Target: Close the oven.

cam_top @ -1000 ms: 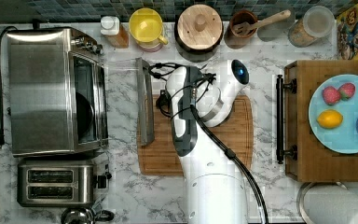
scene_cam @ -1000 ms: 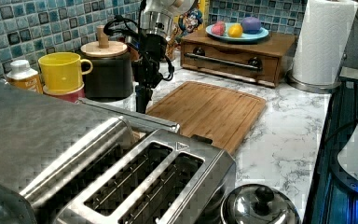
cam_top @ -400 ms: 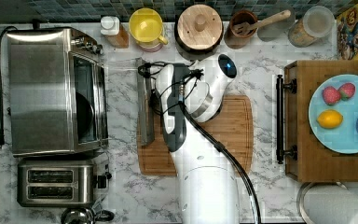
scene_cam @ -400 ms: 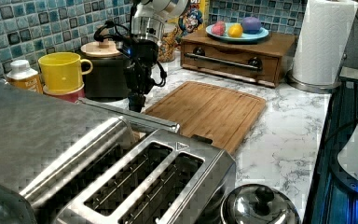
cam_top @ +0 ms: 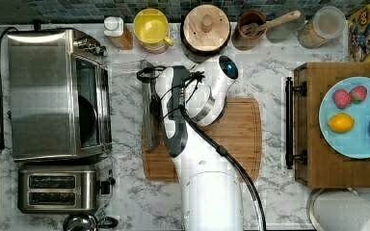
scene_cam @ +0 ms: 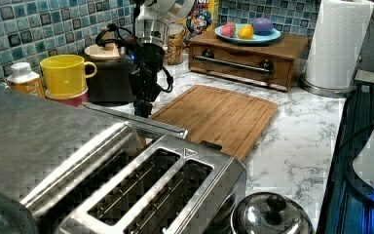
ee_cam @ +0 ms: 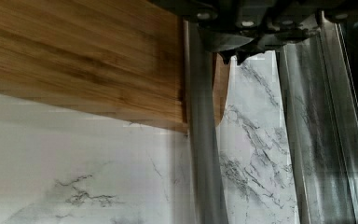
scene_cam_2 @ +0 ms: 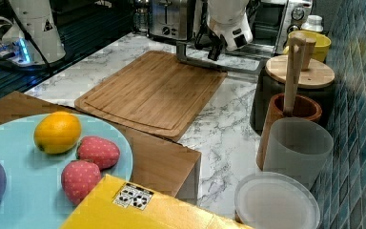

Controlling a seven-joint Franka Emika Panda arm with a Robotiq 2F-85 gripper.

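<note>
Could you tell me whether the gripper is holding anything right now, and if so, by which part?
The gripper sits at the oven door's bar handle, but whether its fingers are closed on the handle cannot be told.

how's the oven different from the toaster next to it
The oven is the larger box, with a front door folded down flat and open; the toaster is smaller, with two slots on top and no door. The oven has front knobs; the toaster has a side lever. Both are brushed steel and stand side by side.
</note>
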